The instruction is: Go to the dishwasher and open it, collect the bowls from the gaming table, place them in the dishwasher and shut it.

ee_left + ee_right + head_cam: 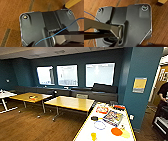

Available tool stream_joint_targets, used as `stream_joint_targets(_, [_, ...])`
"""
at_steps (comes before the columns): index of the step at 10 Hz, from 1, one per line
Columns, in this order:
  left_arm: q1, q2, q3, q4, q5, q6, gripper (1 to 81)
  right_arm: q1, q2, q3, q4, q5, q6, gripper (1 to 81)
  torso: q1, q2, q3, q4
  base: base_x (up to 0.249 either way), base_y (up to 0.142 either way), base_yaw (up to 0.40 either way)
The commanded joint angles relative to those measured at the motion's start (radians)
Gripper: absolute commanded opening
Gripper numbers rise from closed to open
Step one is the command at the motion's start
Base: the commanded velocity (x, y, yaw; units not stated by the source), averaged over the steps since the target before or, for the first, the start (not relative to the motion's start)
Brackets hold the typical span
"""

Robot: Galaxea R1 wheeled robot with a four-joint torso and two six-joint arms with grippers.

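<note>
Facing teal walls, the gaming table (86, 129) holds bowls (116, 131); tool states untellable.

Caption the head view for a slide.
Gaming table with an orange bowl, a pale bowl and colourful boxes; wooden desks beyond.

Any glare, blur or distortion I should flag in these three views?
Head view: the windows are blown out white, the gaming table top glares pale, the things on it are soft, and the wide lens bends the ceiling edge. Both wrist views: evenly lit wooden floor, slightly blurred.
</note>
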Motion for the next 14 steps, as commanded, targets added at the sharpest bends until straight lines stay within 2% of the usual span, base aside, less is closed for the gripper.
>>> stream_joint_targets(1, [-0.055,-0.006,-0.001,-0.006,0.044,-0.002,81.1,0.052,-0.004,0.003,-0.001,-0.043,-0.002,81.1,0.000,0.000,0.000,0.000,0.000,0.000,0.000])
stream_joint_targets(7, [-0.058,-0.012,0.001,-0.004,0.044,-0.002,81.1,0.051,-0.002,0.003,-0.001,-0.043,-0.002,81.1,-0.001,0.000,0.000,0.000,0.000,0.000,-0.056])
stream_joint_targets(14, [-0.058,-0.014,-0.001,-0.004,0.045,-0.005,81.1,0.053,-0.001,0.003,-0.001,-0.043,-0.002,81.1,-0.001,0.000,0.000,0.000,0.000,0.000,-0.340])
